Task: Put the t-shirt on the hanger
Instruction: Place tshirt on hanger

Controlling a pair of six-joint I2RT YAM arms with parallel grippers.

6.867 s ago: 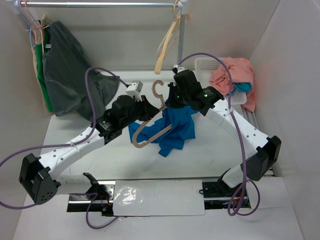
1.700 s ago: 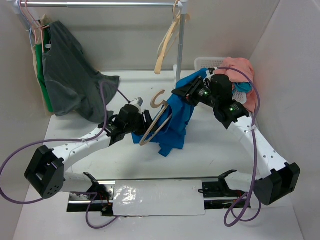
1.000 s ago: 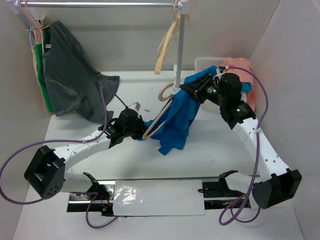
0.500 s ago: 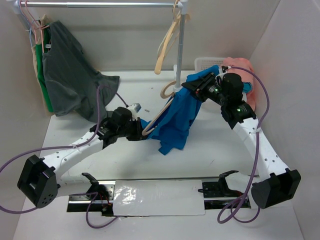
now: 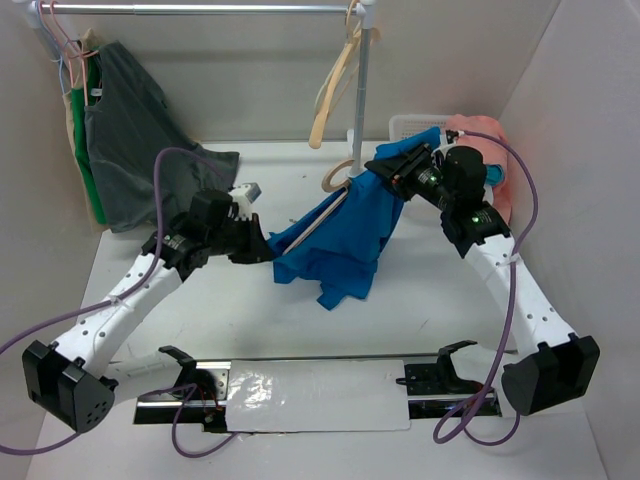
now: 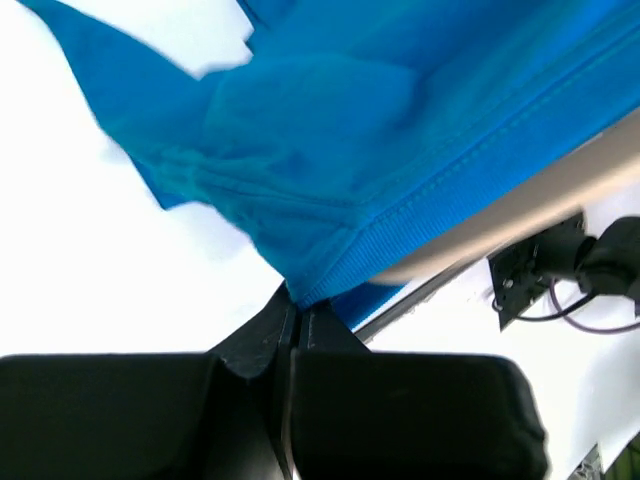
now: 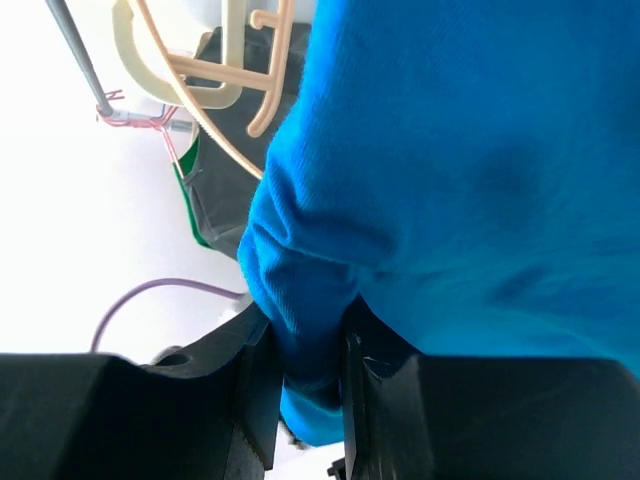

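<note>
A bright blue t-shirt point(image 5: 345, 240) is being held stretched between two robot arms above a white tabletop point(image 5: 200, 320). The left claw point(image 5: 262, 250) is being kept pressed together on a ribbed edge of the cloth at the shirt's left end. The right claw point(image 5: 397, 165) is being kept pinched on the shirt's upper right end, with blue cloth bunched between its fingers. The brownish-tan hanger point(image 5: 322, 215) is being partly covered by the shirt: its hook is sticking out at the top and one slanted arm is showing against the blue. The shirt's lower part is trailing onto the tabletop. Behind, a dark grey shirt point(image 5: 140, 150) and a cream hanger point(image 5: 335, 85) are hanging from a rail point(image 5: 200, 9), and a salmon-pink cloth point(image 5: 480, 140) is lying over a white basket point(image 5: 412, 127).
</note>
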